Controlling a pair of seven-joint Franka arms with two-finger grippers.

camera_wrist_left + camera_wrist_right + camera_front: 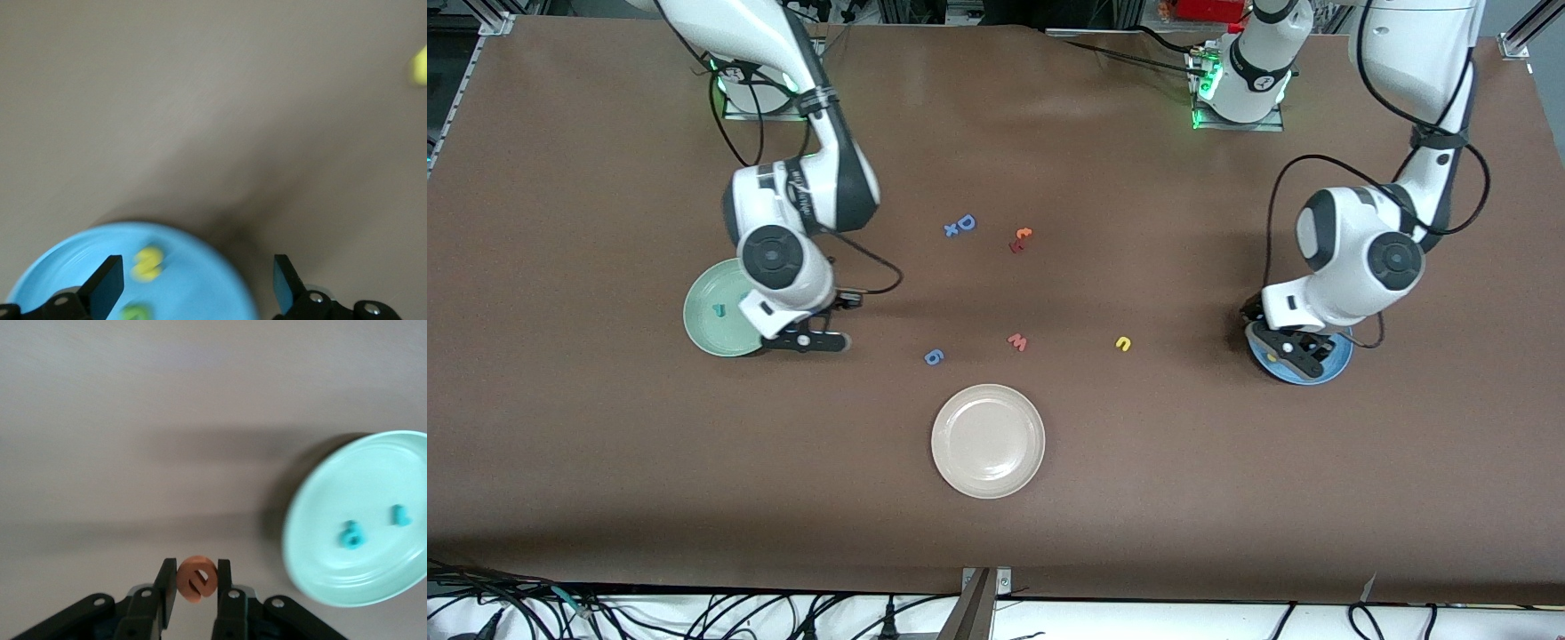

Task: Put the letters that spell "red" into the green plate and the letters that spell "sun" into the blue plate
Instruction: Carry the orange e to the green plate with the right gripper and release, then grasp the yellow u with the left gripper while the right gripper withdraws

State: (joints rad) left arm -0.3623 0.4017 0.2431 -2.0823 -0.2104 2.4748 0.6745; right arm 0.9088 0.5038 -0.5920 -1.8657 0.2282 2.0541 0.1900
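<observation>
A wide table (605, 462) covered in a plain brown sheet fills nearly the whole front view. Aluminium frame rails (458, 84) run along its corners. Black cables (720, 618) tangle over a white strip along the near edge. Even overhead light casts soft, blurred shadows across the brown surface.

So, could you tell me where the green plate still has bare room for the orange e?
The green plate holds two teal letters near the middle; the edge toward the right gripper, shut on the orange e, is bare.
</observation>
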